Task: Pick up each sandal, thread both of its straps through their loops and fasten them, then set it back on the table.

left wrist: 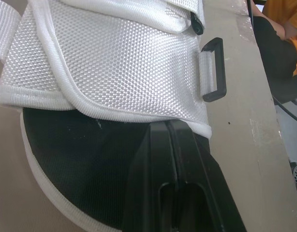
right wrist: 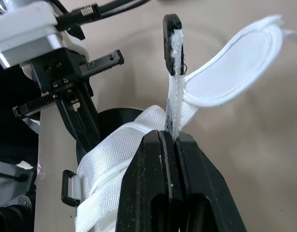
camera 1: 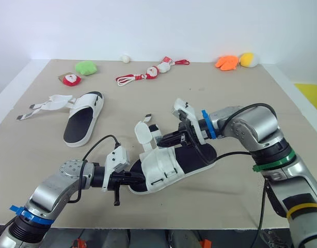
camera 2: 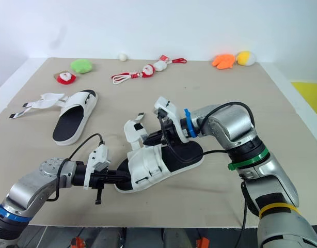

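The near sandal point(camera 1: 192, 157), black footbed with white straps, lies mid-table. My right gripper point(camera 1: 162, 139) reaches in from the right and is shut on a thin white strap point(right wrist: 171, 104) that rises to a black end tab; a wide white flap point(right wrist: 235, 67) curls beside it. My left gripper point(camera 1: 139, 179) comes from the near left, shut, with its fingertips point(left wrist: 165, 133) lying on the black footbed just under the broad woven strap point(left wrist: 114, 63). A black loop point(left wrist: 214, 70) sits at that strap's edge. The second sandal point(camera 1: 83, 121) lies at the far left, its straps point(camera 1: 45, 106) spread loose.
Small toys line the back edge: a green one point(camera 1: 86, 67), a Santa point(camera 1: 70, 79), red-corded figures point(camera 1: 148, 74), an orange point(camera 1: 226, 62) and a yellow one point(camera 1: 248, 59). The table's front edge point(camera 1: 200, 222) runs close below the near sandal. A person in orange point(left wrist: 284, 19) is beyond the table.
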Robot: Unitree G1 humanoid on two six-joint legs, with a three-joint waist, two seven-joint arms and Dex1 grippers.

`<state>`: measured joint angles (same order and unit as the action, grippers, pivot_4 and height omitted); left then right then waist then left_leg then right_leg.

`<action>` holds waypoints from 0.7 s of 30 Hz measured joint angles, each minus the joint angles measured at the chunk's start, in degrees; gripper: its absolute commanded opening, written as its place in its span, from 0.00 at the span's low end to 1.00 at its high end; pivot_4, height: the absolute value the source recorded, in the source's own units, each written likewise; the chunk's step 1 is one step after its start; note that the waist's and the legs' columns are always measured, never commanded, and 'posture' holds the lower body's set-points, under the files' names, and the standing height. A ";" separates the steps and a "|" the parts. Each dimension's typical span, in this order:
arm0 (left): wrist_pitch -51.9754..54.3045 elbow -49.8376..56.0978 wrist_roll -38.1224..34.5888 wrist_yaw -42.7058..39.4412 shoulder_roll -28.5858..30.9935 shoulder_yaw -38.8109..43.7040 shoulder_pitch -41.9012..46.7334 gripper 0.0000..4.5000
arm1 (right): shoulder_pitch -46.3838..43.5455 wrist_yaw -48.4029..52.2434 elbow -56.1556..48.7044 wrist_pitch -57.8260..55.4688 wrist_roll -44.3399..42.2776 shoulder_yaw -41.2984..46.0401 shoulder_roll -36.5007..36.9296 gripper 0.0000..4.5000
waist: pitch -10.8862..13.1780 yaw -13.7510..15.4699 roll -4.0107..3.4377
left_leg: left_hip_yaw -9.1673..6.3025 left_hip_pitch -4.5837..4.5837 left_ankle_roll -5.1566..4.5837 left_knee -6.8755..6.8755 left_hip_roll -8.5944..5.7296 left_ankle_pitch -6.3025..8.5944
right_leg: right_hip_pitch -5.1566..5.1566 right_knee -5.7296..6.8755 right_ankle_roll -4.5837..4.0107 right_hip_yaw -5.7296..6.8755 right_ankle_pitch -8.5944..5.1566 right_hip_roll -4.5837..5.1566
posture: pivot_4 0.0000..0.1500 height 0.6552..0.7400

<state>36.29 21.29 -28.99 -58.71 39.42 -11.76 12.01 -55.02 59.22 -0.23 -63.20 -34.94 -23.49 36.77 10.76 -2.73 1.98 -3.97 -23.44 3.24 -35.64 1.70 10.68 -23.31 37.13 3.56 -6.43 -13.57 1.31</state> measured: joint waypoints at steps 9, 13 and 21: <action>0.00 0.03 0.01 0.14 -0.03 0.04 -0.05 0.00 | -0.49 2.24 2.17 1.38 4.03 -1.07 -1.96 0.00 | 0.00 -0.02 0.00 | 0.00 0.01 0.00 0.00 0.00 0.00 | 0.00 0.00 0.01 0.00 0.00 0.00 | 1.00 1.00; 0.00 0.07 0.00 0.47 -0.03 0.03 -0.08 0.00 | -0.59 2.70 2.96 2.20 5.64 -1.08 -2.68 0.00 | 0.00 -0.03 0.00 | 0.00 0.02 0.00 -0.01 0.00 0.00 | 0.01 0.00 0.03 0.00 0.02 0.00 | 1.00 1.00; 0.02 0.08 -0.10 0.65 -0.04 -0.03 -0.08 0.00 | -1.55 4.12 3.18 1.74 6.08 -0.99 -2.72 0.00 | 0.00 -0.03 0.00 | 0.00 0.02 0.00 -0.02 0.00 -0.01 | 0.00 0.00 0.04 0.00 0.03 0.00 | 1.00 1.00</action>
<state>36.31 21.37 -29.09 -58.06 39.38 -11.80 11.93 -56.57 63.35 2.95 -61.46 -28.87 -24.47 34.06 10.76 -2.76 1.98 -3.97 -23.42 3.24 -35.66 1.70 10.67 -23.31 37.13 3.60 -6.43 -13.54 1.31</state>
